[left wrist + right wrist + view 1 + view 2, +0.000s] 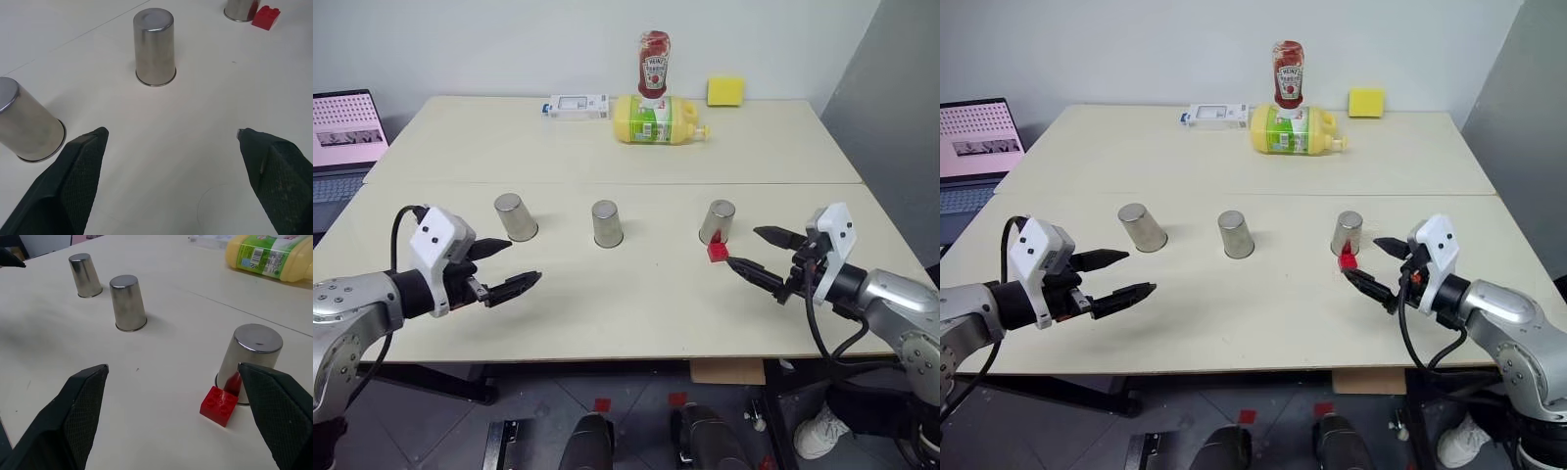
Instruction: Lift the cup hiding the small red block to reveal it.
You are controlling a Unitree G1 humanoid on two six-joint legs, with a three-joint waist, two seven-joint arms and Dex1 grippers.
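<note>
The left gripper [504, 267] spreads its textured black fingers wide, empty. Three tapered steel cups stand inverted in a row on the matte cream table [607, 313]; beside the right cup [717, 221] sits the studded small red block [717, 252], uncovered. The right gripper [762, 255] gapes empty nearby

Three cups in a row mid-frame on the table [607, 323]: left cup [516, 216], middle cup [606, 223], right cup [718, 221]. Block [717, 252] just below the right cup, touching it.

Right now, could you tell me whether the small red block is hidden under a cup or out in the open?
Out in the open: the small red block sits on the table beside the right-hand cup, uncovered.
</note>
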